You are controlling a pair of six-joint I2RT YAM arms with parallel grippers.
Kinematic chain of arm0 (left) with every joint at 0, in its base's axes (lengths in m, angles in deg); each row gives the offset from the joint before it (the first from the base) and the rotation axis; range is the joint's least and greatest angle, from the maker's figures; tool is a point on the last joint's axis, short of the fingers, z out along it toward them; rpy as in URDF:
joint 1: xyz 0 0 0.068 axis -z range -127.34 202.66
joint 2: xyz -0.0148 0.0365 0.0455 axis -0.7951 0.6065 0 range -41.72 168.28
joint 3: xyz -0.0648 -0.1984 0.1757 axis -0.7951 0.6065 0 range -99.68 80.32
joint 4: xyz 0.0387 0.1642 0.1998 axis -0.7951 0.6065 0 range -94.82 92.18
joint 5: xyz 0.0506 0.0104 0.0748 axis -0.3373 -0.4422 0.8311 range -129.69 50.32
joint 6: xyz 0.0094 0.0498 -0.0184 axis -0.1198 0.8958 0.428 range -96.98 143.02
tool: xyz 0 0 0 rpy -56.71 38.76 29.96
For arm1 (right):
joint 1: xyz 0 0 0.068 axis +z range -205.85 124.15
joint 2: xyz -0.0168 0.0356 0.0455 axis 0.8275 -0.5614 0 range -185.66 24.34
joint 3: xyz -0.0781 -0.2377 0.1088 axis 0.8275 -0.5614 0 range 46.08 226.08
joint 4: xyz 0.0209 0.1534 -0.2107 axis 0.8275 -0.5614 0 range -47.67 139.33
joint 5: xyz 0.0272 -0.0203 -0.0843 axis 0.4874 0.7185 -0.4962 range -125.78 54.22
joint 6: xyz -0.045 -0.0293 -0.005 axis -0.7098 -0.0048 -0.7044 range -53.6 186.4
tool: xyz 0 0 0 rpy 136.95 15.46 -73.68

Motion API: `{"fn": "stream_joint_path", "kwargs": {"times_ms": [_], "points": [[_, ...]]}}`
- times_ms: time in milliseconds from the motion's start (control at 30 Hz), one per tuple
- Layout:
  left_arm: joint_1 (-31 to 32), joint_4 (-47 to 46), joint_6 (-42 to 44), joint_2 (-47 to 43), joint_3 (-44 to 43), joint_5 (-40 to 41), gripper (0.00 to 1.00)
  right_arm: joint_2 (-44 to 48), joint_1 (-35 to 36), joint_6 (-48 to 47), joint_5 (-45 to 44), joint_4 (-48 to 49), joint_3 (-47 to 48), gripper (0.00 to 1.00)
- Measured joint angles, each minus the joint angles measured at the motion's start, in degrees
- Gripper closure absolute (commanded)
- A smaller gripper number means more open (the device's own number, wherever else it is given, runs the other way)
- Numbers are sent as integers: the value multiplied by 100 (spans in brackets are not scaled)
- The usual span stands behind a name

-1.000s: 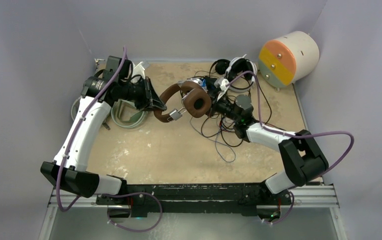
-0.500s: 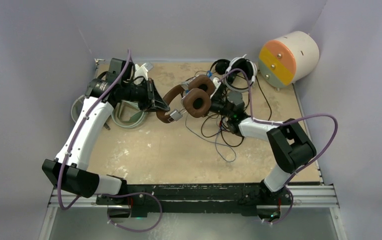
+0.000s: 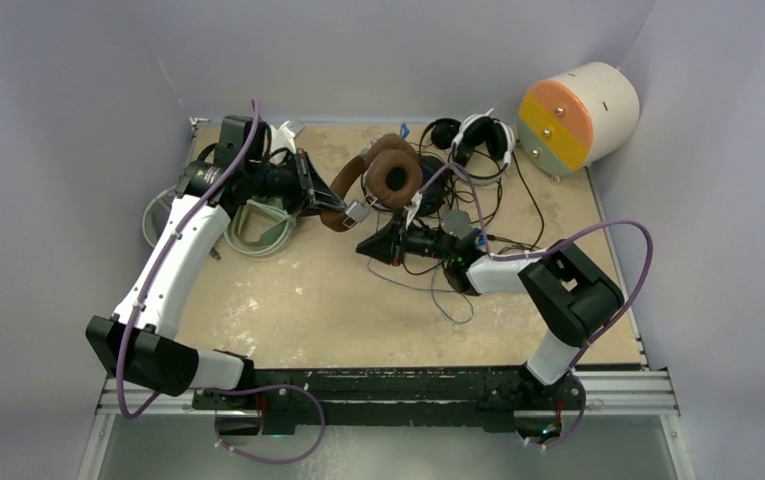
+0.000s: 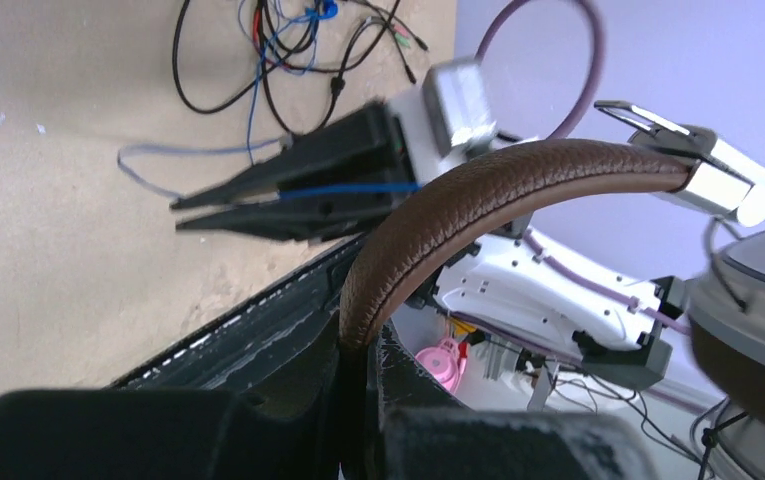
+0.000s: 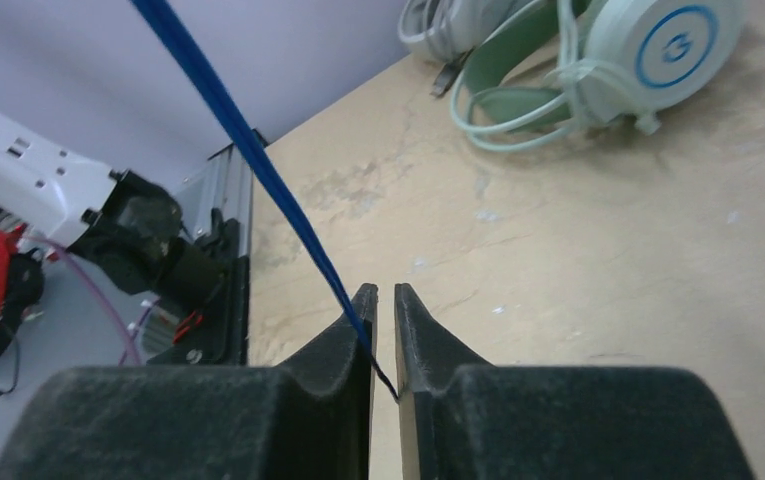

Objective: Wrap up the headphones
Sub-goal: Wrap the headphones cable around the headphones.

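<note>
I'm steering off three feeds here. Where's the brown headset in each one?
Top external: brown headset at far centre, its band held in the left claw.
Left wrist: the band arcs from bottom centre to upper right, with an earcup at the right edge.
Right wrist: not in it.
Shared landmark: the right claw, shut on a blue cable.

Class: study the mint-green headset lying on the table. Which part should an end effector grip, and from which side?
Grip the headband of the mint-green headset, coming from above. It lies flat, the band a thin arc with its cable looped alongside and bare table only on the inner side; the round earcup looks too wide to span.
</note>
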Motion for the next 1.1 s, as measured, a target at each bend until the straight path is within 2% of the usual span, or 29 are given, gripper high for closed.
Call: {"fn": "stream_joint_path", "kwargs": {"times_ms": [367,467,700,1000,1100], "points": [[0,-664,-592,-17,94,286,100,-15,306,870,219,1257,-527,79],[0,-688,-669,-17,90,610,100,-109,365,1119,245,1659,-627,80],[0,-503,-1091,-28,55,2671,100,-173,785,1333,142,1650,-741,84],[0,-267,-1657,-385,138,5121,100,625,1528,734,-334,323,-745,86],[0,-79,-1733,-402,138,5786,100,927,1687,586,-369,-50,-743,94]]}}
